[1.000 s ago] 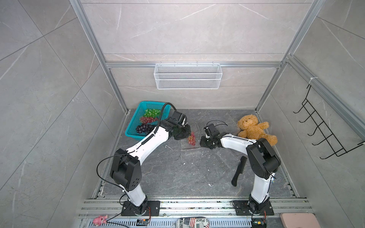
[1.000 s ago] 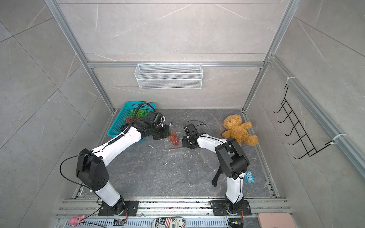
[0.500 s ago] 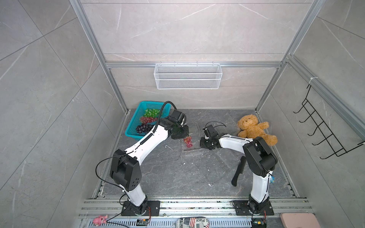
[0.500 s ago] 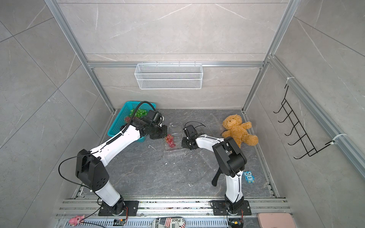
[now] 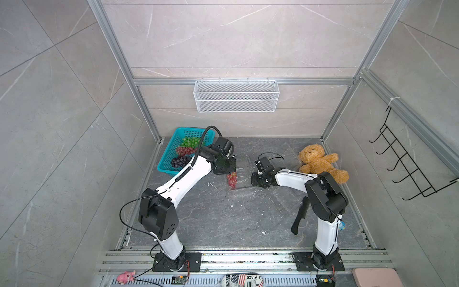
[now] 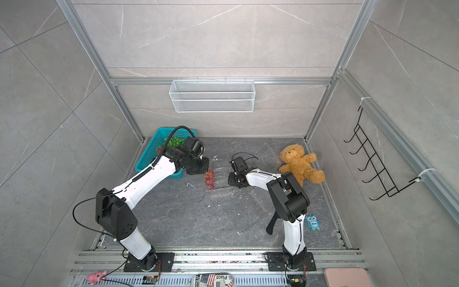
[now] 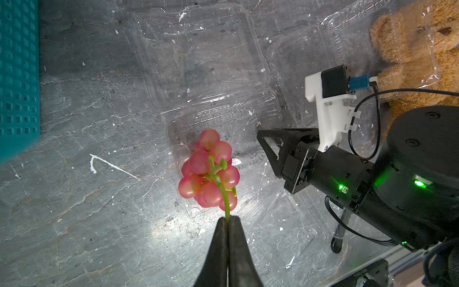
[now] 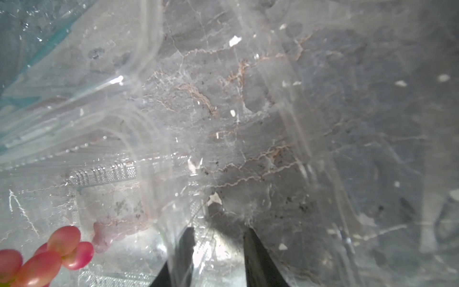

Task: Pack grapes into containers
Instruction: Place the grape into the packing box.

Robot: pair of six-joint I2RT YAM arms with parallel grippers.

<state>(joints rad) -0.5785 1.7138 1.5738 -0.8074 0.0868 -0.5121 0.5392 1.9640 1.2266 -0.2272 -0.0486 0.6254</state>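
My left gripper (image 7: pixel 227 220) is shut on the green stem of a red grapes bunch (image 7: pixel 208 171). The bunch (image 5: pixel 232 179) hangs over the tray of an open clear container (image 7: pixel 218 116), whose lid lies flat beyond it. My right gripper (image 8: pixel 219 238) is low at that container's (image 5: pixel 242 171) far side. Its jaws stand apart astride the clear wall, and plastic lies over one finger (image 8: pixel 185 246). More grapes, green (image 5: pixel 190 142), red (image 5: pixel 185 150) and dark purple (image 5: pixel 180 161), lie in the teal basket.
The teal basket (image 5: pixel 169 159) stands at the back left, close behind my left arm. A second clear container (image 7: pixel 310 49) lies toward the teddy bear (image 5: pixel 318 161) at the back right. A black-handled tool (image 5: pixel 299 216) lies by the right arm. A wire basket (image 5: pixel 236 97) hangs on the back wall.
My left gripper has carried the red bunch a little leftward and toward the front, over the container's tray. The right gripper's jaws have narrowed slightly at the container's edge.
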